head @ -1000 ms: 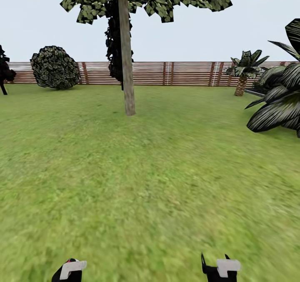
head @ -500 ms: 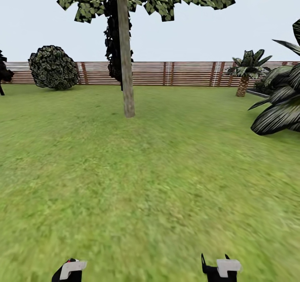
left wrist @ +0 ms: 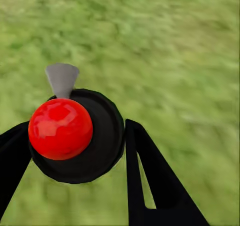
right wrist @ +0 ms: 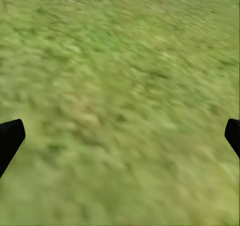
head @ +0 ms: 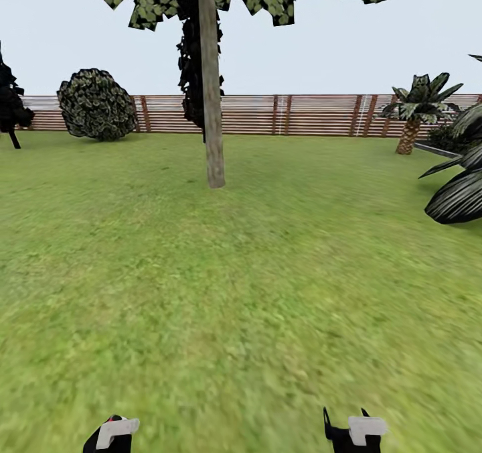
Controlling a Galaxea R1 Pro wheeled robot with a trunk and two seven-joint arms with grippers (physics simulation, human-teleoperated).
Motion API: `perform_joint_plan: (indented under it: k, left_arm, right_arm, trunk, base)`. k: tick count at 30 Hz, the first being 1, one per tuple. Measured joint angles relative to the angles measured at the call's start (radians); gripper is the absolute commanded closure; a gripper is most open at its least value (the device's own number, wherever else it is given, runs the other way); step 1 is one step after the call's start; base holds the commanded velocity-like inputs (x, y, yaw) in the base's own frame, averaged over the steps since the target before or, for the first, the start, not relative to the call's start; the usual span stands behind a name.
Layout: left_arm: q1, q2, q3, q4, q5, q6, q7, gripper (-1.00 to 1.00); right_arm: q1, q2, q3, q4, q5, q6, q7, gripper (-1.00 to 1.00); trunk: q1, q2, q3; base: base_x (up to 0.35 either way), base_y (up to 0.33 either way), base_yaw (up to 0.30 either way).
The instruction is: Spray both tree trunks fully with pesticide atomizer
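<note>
Head view: tree (head: 213, 84) seen ahead, left of centre on lawn (head: 241, 292); fence (head: 301, 114) behind.

Left wrist view: atomizer (left wrist: 75, 133), red-topped, gripped between left tool (left wrist: 75, 181) fingers above grass.

Right wrist view: right tool (right wrist: 120, 138) spread wide, nothing held.

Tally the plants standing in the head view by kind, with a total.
Tall tree with grey-brown trunk: 1
Round bush: 1
Short palm by the fence: 1
Near-black narrow tree: 2, with the second behind the trunk
Large dark-leaved plant cut off at the edge: 1
Total: 6
</note>
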Motion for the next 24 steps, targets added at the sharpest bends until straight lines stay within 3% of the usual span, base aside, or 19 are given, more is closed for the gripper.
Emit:
perform_joint_plan:
  k: [24]
  left_arm:
    - [0.000,0.000,0.000,0.000,0.000,0.000,0.000,1.00]
  right_arm:
    - [0.000,0.000,0.000,0.000,0.000,0.000,0.000,-1.00]
  trunk:
    - [0.000,0.000,-0.004]
  base:
    - [0.334,0.000,0.003]
